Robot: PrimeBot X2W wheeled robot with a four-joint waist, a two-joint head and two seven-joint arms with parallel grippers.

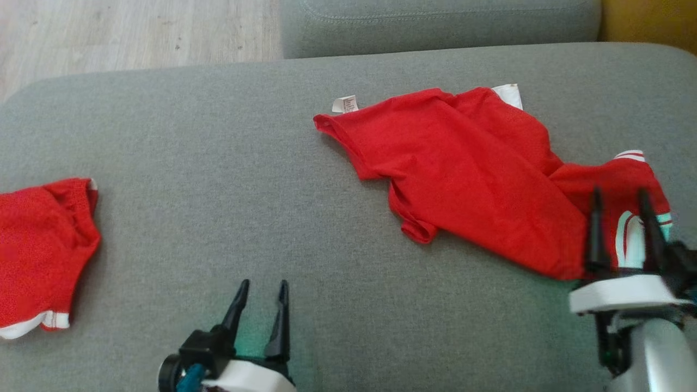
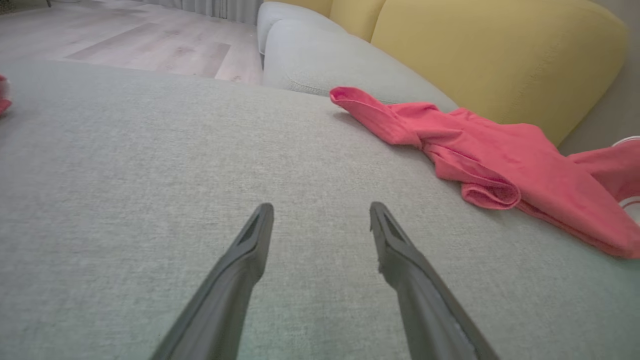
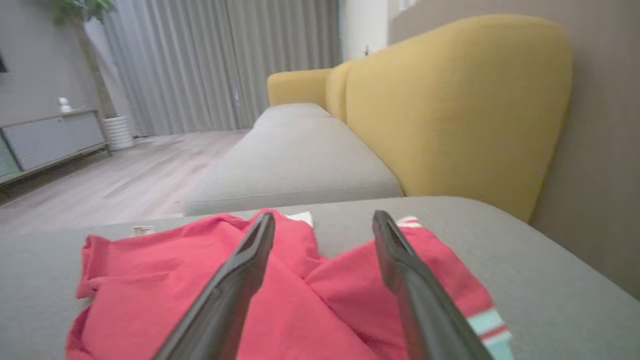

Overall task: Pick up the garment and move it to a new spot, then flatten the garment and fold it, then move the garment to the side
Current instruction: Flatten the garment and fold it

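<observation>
While it lies rumpled on the right half of the grey cushion (image 1: 218, 218), the red garment (image 1: 463, 174) reaches the right edge, white label (image 1: 345, 103) on its far side. Right gripper (image 1: 621, 190): above the garment's right end, jaws wide apart, gripping nothing. Left gripper (image 1: 264, 283): near the front edge over bare fabric, jaws wide, holding nothing. Second red piece (image 1: 38, 239) at the left edge.

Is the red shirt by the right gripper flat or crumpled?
Crumpled: the red shirt lies bunched on the grey cushion, folds overlapping, sleeve rolled.
</observation>
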